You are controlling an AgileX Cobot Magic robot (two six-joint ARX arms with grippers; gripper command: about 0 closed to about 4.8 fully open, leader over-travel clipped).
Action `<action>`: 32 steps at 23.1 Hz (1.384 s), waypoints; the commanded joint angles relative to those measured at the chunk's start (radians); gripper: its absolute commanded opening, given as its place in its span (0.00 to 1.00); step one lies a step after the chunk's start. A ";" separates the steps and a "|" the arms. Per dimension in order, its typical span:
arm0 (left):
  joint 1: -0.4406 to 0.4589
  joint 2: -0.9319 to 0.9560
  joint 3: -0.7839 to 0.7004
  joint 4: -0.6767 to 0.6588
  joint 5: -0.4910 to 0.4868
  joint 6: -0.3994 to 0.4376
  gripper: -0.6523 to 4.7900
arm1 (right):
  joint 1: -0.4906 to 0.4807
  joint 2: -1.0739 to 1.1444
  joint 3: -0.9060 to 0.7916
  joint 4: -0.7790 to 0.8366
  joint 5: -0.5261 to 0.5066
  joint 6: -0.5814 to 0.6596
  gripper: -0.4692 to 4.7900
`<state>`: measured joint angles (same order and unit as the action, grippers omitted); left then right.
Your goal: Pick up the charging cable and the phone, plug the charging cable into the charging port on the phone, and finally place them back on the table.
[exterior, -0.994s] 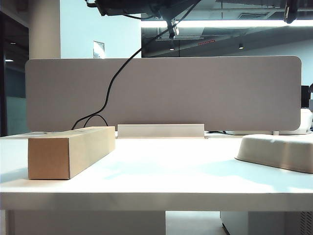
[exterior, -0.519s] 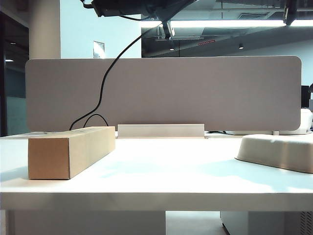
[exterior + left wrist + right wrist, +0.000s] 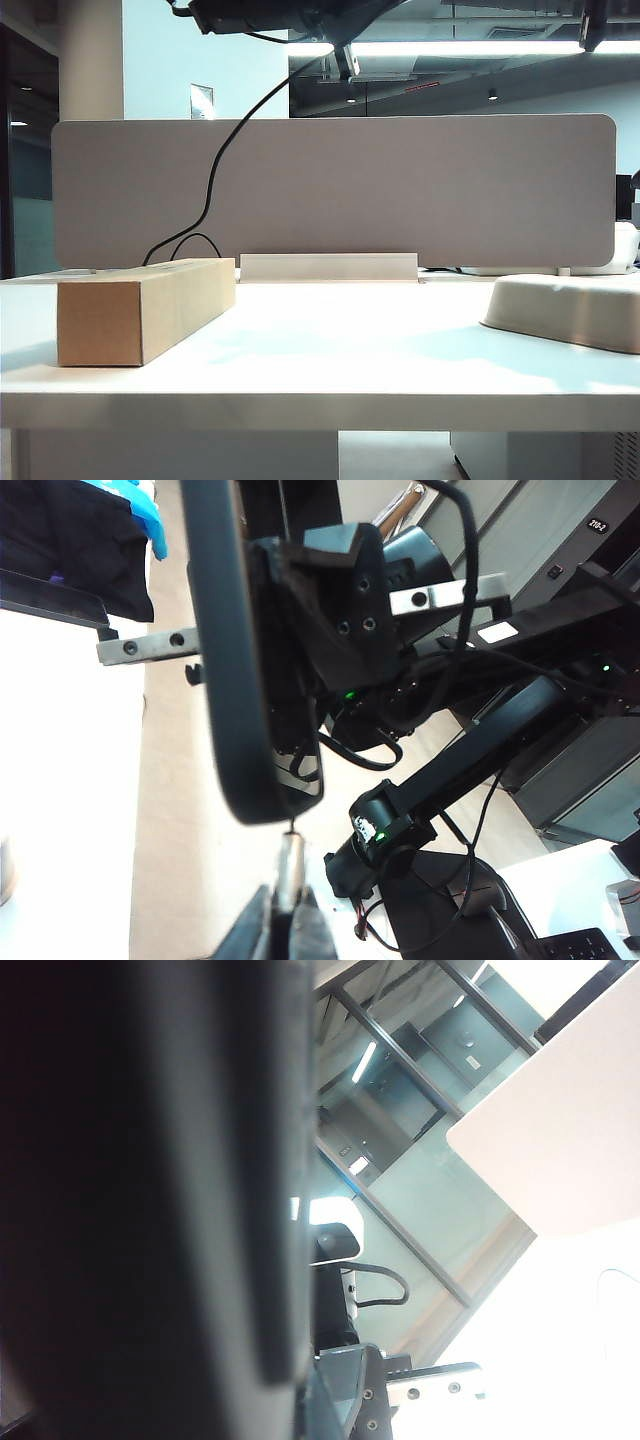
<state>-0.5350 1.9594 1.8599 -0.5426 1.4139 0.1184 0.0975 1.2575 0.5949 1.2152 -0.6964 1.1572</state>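
The charging cable [image 3: 212, 180] hangs over the cardboard box [image 3: 145, 310]; left claw [image 3: 288, 920] pinches its plug, right claw grips the phone [image 3: 235, 660].

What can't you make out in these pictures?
- Charging port: in the left wrist view, the plug in the shut left gripper meets the phone edge; the slot is too small to see.
- Right gripper: the phone, close and blurred, covers the left half of the right wrist view, hiding the fingers.
- Both arms: cut off by the exterior view's top edge.
- Cable: its lower end drops behind the cardboard box.
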 commanded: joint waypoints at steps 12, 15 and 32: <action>-0.008 -0.006 0.004 0.018 0.000 0.005 0.11 | 0.003 -0.005 0.007 0.031 0.006 -0.006 0.09; -0.008 -0.006 0.004 0.023 0.000 0.004 0.11 | 0.002 -0.005 0.007 0.031 0.006 -0.006 0.09; 0.023 -0.006 0.004 -0.017 0.023 0.005 0.11 | 0.002 -0.005 0.007 0.032 0.025 -0.007 0.09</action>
<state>-0.5125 1.9591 1.8599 -0.5613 1.4246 0.1188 0.0990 1.2579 0.5949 1.2129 -0.6823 1.1572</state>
